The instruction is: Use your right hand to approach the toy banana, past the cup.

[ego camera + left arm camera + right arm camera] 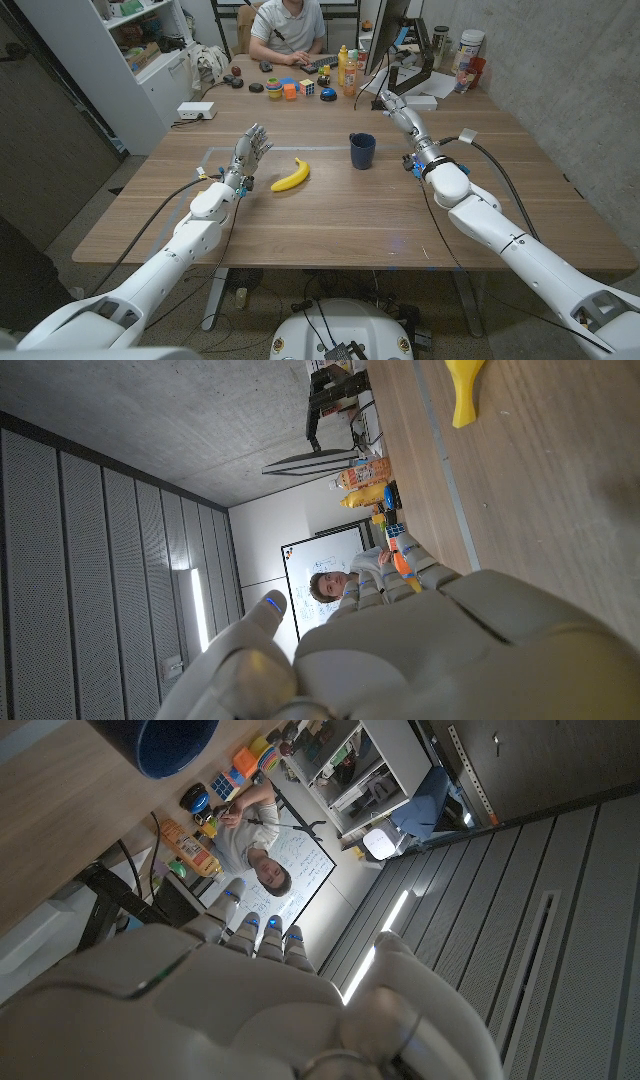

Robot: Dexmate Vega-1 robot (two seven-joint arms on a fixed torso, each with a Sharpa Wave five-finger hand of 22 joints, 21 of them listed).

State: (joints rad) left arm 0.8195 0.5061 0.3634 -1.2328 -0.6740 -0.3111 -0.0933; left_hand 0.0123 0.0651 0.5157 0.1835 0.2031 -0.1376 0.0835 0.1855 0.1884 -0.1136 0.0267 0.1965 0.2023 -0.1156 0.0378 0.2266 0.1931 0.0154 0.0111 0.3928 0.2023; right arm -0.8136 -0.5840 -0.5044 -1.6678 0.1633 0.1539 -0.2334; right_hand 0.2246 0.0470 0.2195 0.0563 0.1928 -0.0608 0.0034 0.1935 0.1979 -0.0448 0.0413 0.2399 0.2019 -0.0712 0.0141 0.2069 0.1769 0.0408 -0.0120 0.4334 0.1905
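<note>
On the wooden table, the left hand stands raised with its fingers spread apart and nothing in them. Just to its right lies the yellow toy banana, close to that hand but not touching it; the left wrist view shows the banana's end on the wood beyond the hand. Farther right stands the dark blue cup, upright, between the banana and the right hand. That right hand sits beyond and to the right of the cup, well apart from the banana, fingers extended and holding nothing.
</note>
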